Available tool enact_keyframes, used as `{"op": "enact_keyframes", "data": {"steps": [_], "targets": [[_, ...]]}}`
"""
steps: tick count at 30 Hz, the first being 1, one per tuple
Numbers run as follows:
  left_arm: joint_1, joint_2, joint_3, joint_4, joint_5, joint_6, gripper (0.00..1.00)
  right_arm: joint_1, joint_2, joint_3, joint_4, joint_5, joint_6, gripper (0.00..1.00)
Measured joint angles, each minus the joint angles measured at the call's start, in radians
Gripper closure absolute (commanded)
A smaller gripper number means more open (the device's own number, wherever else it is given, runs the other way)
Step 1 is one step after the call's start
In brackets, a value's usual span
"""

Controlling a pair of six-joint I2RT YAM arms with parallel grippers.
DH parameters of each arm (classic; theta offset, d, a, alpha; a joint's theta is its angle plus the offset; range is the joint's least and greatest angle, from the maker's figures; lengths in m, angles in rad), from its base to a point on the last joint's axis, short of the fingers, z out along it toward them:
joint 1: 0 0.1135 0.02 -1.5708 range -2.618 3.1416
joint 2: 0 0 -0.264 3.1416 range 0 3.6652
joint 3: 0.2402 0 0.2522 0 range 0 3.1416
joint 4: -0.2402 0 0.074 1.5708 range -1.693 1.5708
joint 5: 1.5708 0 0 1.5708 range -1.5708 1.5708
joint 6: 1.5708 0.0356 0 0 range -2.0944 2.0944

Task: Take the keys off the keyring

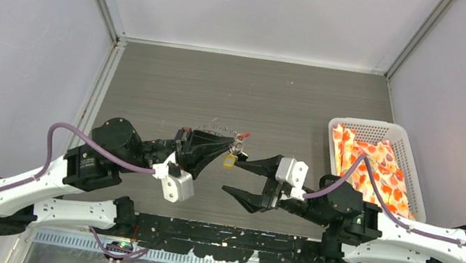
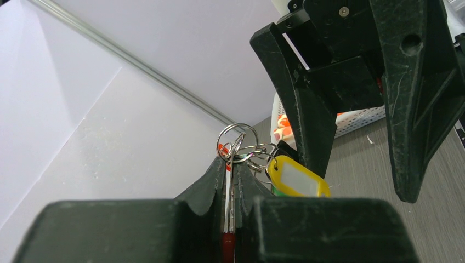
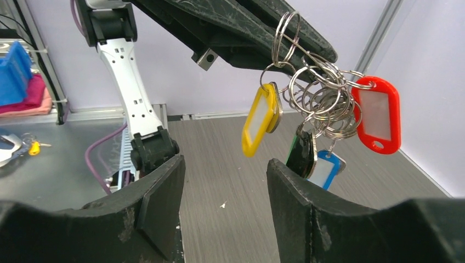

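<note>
My left gripper (image 1: 228,146) is shut on the keyring (image 2: 229,189), a thin grey metal loop with a red section low between the fingers, and holds it above the table. Several small rings (image 3: 323,104) hang from it with the keys: a yellow tag (image 3: 259,120), a red tag (image 3: 377,114), a blue tag (image 3: 324,169) and a dark green one (image 3: 300,155). My right gripper (image 1: 232,176) is open and empty, just right of the bunch. In the right wrist view (image 3: 225,164) the yellow tag hangs above its gap and the green tag is by its right finger (image 3: 307,208).
A white basket (image 1: 404,141) with orange patterned packets (image 1: 379,169) stands at the right of the table. The enclosure walls close in the left, right and back. A blue object (image 3: 13,71) and a red cloth (image 3: 33,101) lie beyond the near edge.
</note>
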Motion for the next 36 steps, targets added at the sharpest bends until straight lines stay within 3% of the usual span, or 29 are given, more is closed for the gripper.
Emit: {"op": "enact_keyframes", "data": {"steps": [30,33,36], "targets": [[-0.009,0.018,0.000,0.031,0.015,-0.004,1.00,0.000,0.053,-0.012,0.238,0.062,-0.021,0.44],[-0.011,0.018,0.000,0.037,0.015,-0.005,1.00,0.000,0.061,-0.012,0.254,0.070,-0.009,0.46],[-0.013,0.018,0.000,0.039,0.014,-0.005,1.00,0.000,0.069,-0.012,0.266,0.077,0.002,0.55]]}}
